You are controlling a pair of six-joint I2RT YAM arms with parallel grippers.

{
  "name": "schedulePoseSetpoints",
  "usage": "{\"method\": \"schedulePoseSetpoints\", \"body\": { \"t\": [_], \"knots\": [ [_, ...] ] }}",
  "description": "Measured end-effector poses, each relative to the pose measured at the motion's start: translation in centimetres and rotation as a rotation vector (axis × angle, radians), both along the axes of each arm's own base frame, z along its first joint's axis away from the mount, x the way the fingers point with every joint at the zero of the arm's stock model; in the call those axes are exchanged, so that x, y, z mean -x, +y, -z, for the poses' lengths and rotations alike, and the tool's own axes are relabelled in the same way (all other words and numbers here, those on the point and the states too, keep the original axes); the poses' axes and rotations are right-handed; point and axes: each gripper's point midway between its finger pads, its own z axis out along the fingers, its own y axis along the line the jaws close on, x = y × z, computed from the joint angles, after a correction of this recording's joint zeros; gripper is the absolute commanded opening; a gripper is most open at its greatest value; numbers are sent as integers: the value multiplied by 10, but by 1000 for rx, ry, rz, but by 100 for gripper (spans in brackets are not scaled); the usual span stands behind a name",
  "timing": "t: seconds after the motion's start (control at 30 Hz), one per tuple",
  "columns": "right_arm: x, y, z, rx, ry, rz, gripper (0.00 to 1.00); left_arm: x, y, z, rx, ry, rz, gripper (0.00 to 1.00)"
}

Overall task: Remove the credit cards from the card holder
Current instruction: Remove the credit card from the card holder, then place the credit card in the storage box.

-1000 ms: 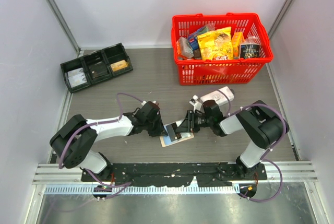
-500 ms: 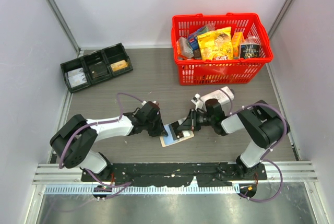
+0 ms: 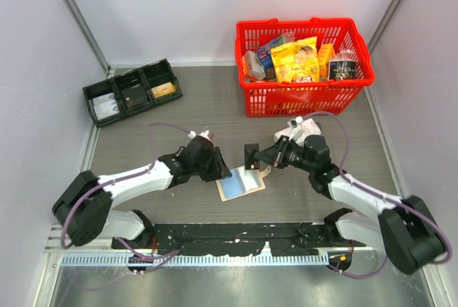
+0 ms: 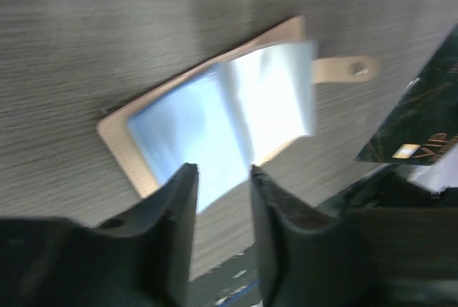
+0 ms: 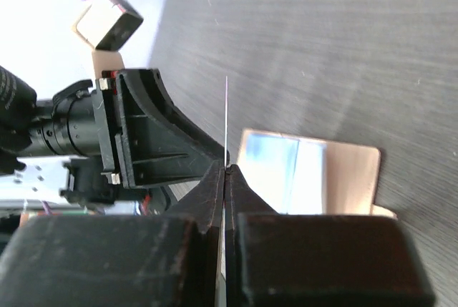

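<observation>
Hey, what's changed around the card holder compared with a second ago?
The right gripper closed on a dark card, drew it out of the card holder, and lifted it up. The left gripper opened its jaws at the holder's left edge. The holder, the red basket and the black tray stayed where they were.

Top view high, downward; wrist views close, sharing card holder (image 4: 207, 124).
</observation>
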Motion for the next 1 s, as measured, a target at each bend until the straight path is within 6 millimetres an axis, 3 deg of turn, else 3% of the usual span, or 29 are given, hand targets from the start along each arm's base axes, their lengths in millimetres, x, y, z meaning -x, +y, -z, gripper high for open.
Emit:
{"method": "schedulePoseSetpoints", "body": {
  "t": [0.17,0.3,0.43,0.57,0.8,0.87,1.0],
  "knots": [
    [-5,-15,-48,-115,-95,149,1,-23,-4,-72,151,-223,-58,89],
    [-10,-25,-83,-213,-148,237,1,-34,-2,-142,330,-425,-110,95],
    [-10,-31,-107,-302,-162,287,1,-35,-1,-180,467,-548,-123,95],
    [-9,-32,-122,-373,-164,303,1,-34,-9,-186,530,-583,-99,93],
    [-2,-25,-140,-456,-162,285,1,-24,-43,-190,621,-597,0,84],
    [1,-22,-143,-470,-161,276,1,-21,-50,-189,634,-597,16,80],
    [9,-17,-148,-501,-166,255,1,-18,-62,-189,664,-599,39,59]
  ]
}}
